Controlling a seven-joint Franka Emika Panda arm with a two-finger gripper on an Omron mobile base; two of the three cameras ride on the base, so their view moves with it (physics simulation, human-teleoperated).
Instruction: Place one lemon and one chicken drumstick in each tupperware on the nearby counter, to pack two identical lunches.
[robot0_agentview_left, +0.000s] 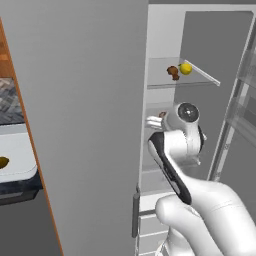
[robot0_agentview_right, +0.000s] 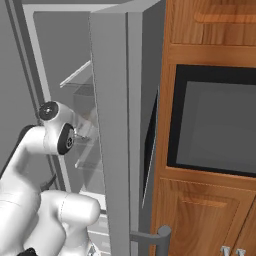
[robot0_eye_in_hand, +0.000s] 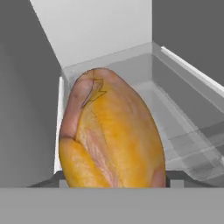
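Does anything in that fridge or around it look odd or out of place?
Nothing looks spilled or broken. The one curious sight: a loose lemon and a chicken drumstick lie unwrapped, side by side on a glass shelf, and another drumstick sits right against the gripper's camera.

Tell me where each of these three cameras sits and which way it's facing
Left base view: behind the arm on its left, facing into the open fridge; lemon and drumstick on a shelf, tupperware at left.
Right base view: behind on the right, facing the fridge door and wooden cabinets; arm lower left.
Hand view: on the hand, close on a drumstick between the fingertips.
Both base views share arm and fridge.
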